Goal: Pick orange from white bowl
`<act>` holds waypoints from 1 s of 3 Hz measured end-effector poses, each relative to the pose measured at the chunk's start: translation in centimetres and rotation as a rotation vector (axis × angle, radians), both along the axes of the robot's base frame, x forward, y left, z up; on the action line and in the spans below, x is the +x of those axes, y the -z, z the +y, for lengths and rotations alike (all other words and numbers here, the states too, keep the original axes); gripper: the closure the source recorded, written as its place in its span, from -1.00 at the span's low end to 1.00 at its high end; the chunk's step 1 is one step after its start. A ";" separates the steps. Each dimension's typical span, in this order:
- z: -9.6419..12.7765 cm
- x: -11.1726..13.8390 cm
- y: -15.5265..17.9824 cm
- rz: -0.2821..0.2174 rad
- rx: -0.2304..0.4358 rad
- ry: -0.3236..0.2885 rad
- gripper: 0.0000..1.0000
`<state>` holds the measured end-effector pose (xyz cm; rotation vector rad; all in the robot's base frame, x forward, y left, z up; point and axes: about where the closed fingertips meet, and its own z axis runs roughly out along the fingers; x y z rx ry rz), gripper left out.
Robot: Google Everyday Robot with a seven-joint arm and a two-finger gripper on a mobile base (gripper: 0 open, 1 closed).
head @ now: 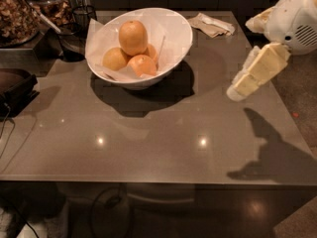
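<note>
Table [148,157]: A wide grey-brown top is seen, smooth and shiny, with its front edge closest.
Light spots [100,141]: Two small bright dots are seen on the near part of the table.
Shadow [270,150]: A dark shape is cast on the table's near right side, below the arm.
Gripper [237,90]: It is held up in the air over the right side of the table, tilted down and to the left. It is well apart from the bowl and nothing is touched by it. It is spread wide.
Arm [294,19]: A round white part is seen at the top right, above the gripper.
White bowl [182,38]: It is set on the far left part of the table, lined with thin white paper.
Small fruits [142,65]: A deeper orange one and a yellowish one [115,58] are seen low in the bowl, at its front.
Orange [132,36]: It is the biggest fruit. It is piled on top of the small fruits inside the white bowl.
Crumpled paper [213,25]: It is laid near the far edge, to the right of the bowl.
Jars [17,14]: They are seen off the far left corner, filled with brown bits.
</note>
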<state>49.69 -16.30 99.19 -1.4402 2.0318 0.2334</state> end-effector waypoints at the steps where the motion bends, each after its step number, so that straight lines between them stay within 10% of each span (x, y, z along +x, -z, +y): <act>1: 4.2 3.4 0.2 -0.068 0.068 -0.068 -1.00; 3: 8.3 5.5 0.0 -0.105 0.065 -0.172 -1.00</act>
